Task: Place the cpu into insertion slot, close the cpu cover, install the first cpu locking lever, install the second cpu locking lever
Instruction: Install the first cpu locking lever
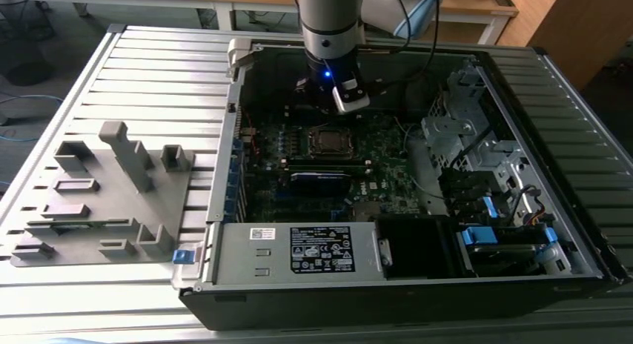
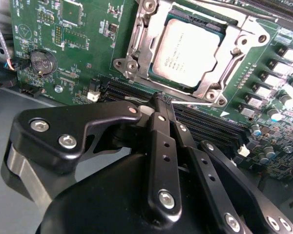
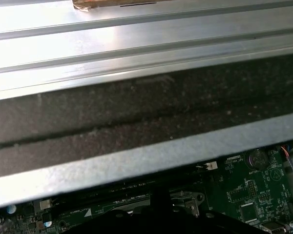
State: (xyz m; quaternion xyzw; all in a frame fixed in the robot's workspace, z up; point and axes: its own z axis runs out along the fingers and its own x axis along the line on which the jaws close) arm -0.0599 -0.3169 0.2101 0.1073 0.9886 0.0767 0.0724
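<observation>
The cpu (image 2: 185,48) lies flat in its socket on the green motherboard (image 2: 78,63), its silver-grey top showing. The cpu cover (image 2: 136,46) lies down over it as a silvery frame around its edges. A thin wire locking lever (image 2: 195,103) runs along the socket's near side. Its free end reaches the tips of my gripper (image 2: 159,101). The black fingers (image 2: 161,146) are shut together; whether they pinch the lever is hidden. In the exterior view the gripper (image 1: 336,107) hangs just behind the cpu (image 1: 327,140), inside the open computer case (image 1: 296,285).
Memory slots (image 2: 210,129) run beside the socket under my fingers. A coin battery (image 2: 42,61) sits on the board. The case wall (image 3: 146,161) stands close behind the arm. A drive cage (image 1: 465,129) fills the exterior view's right, and a grey fixture block (image 1: 109,188) stands outside the case.
</observation>
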